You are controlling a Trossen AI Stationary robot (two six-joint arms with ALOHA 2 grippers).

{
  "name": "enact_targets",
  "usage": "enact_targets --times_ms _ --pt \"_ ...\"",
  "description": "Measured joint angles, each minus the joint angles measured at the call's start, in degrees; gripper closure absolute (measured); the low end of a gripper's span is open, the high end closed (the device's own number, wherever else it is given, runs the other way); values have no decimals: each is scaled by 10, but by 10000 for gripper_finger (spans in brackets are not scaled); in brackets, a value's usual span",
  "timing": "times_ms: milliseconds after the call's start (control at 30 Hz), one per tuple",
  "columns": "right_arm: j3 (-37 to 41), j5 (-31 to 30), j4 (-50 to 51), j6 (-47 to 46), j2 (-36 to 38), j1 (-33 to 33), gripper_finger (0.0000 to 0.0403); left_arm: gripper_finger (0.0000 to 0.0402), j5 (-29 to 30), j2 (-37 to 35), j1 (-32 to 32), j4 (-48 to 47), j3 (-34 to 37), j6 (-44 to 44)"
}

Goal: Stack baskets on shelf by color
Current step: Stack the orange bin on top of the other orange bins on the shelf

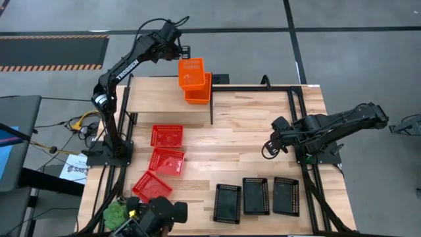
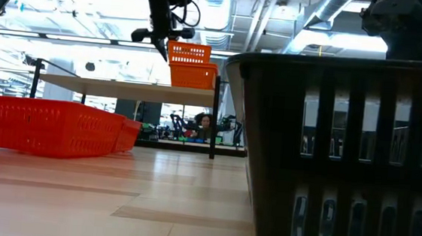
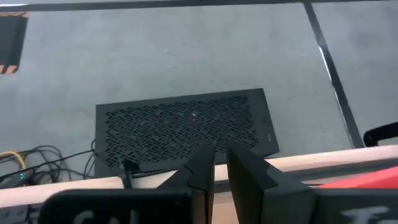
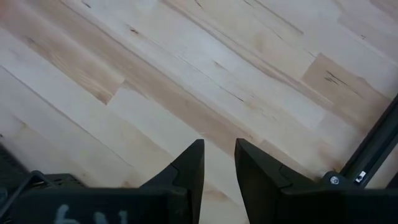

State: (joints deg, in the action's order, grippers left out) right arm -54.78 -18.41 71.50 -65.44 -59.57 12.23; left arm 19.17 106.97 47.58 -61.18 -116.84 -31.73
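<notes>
Two orange baskets are stacked at the right end of the shelf (image 1: 158, 100), the lower one (image 1: 199, 93) on the plank and the upper one (image 1: 191, 71) (image 2: 189, 54) resting in it, shifted toward the far edge. My left gripper (image 1: 182, 51) (image 3: 221, 165) hovers at the upper basket's far left corner, its fingers shut to a slit with nothing between them. Three red baskets (image 1: 167, 135) lie on the table's left and three black baskets (image 1: 256, 195) near its front edge. My right gripper (image 1: 268, 150) (image 4: 219, 158) waits open over bare wood at the right. My left gripper stands right beside the upper orange basket's far left corner (image 2: 171, 48), slanting down toward the far side. I cannot tell whether a finger touches the basket wall; in the left wrist view only an orange edge (image 3: 364, 180) shows off to one side of the fingers.
A green potted plant (image 1: 117, 212) and a dark device (image 1: 164, 214) sit at the near left corner. The shelf's black frame (image 1: 291, 99) runs across the table's far right part. A dark perforated panel (image 3: 186, 127) lies on the floor past the far edge.
</notes>
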Motion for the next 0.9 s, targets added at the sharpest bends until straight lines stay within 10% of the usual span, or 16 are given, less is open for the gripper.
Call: enact_targets --times_ms 900 --pt "0 1 -1 1 0 0 290 370 -129 0 -65 -4 29 -13"
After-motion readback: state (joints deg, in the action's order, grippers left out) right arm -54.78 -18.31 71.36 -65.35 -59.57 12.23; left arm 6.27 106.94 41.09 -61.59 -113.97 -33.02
